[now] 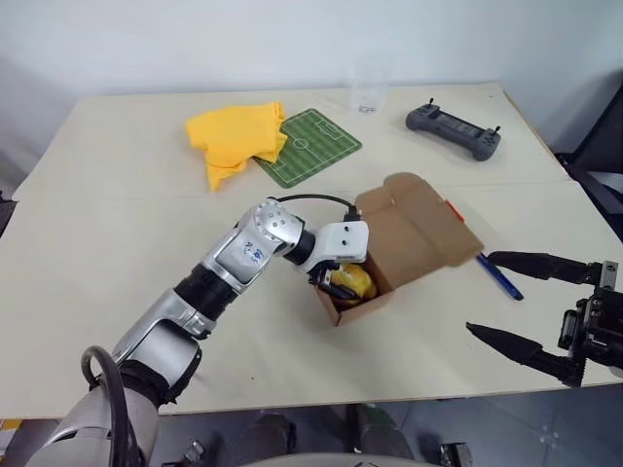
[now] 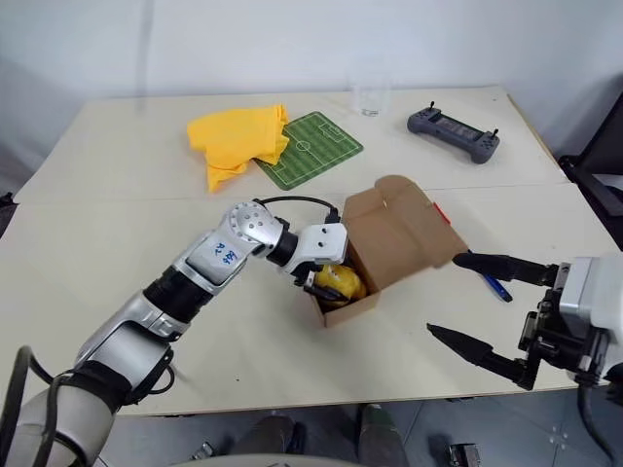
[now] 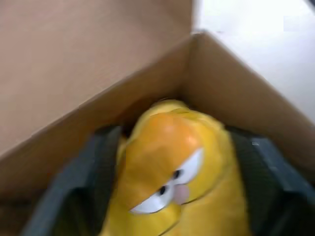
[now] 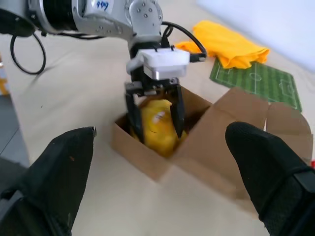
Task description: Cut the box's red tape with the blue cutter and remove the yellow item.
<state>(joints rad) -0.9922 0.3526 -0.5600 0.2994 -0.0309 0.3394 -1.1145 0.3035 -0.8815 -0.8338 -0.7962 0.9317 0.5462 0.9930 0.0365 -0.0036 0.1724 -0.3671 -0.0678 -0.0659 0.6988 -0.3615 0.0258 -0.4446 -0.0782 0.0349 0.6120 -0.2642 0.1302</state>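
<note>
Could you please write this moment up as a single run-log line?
box: open | left gripper: fingers astride yellow item inside box | right gripper: open, empty | blue cutter: on table

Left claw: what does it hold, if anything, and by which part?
The left claw reaches into the box with a finger on each side of the yellow item; a firm hold cannot be told yet.

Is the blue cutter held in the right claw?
No, the blue cutter lies on the table beside the open box, while the right claw hangs open and empty.
</note>
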